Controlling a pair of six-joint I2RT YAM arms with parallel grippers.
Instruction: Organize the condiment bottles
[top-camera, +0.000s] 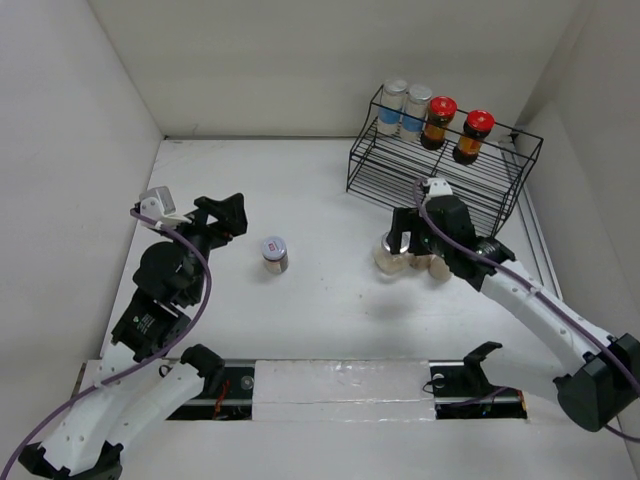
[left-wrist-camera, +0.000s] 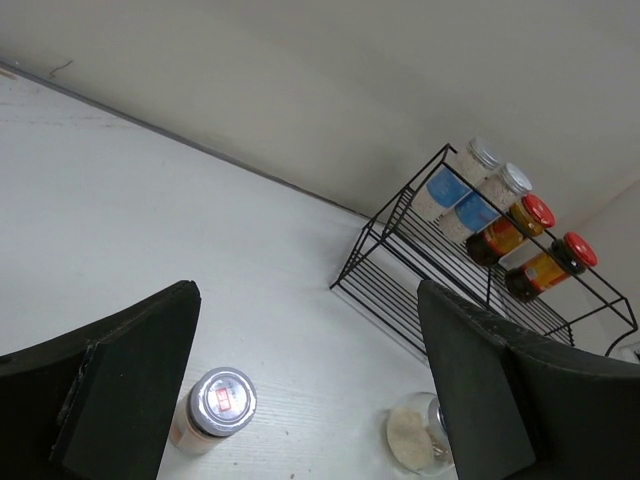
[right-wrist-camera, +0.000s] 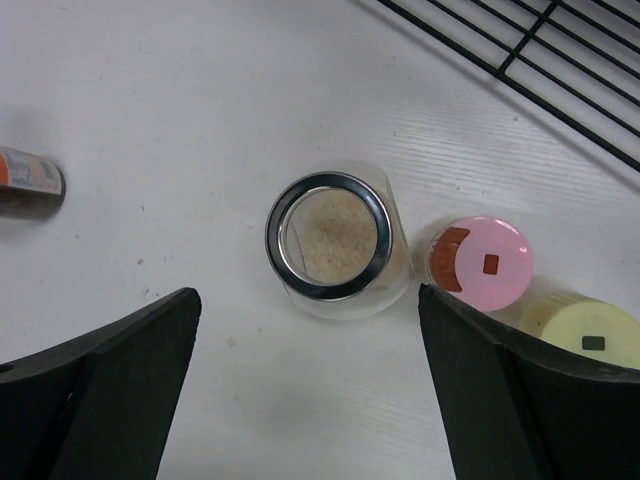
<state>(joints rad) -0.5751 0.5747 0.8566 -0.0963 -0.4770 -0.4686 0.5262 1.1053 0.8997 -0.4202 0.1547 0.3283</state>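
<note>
A black wire rack (top-camera: 430, 175) stands at the far right corner of the white worktop (top-camera: 300, 190), close to the back wall (top-camera: 330, 60) and the right wall. It has two tiers of thin parallel bars, the upper tier set back behind the lower. The left wrist view shows the rack (left-wrist-camera: 450, 300) from its front corner. The right wrist view shows only an edge of its lower tier. The worktop has a faint grain. A pale strip (top-camera: 340, 385) runs along its near edge.
</note>
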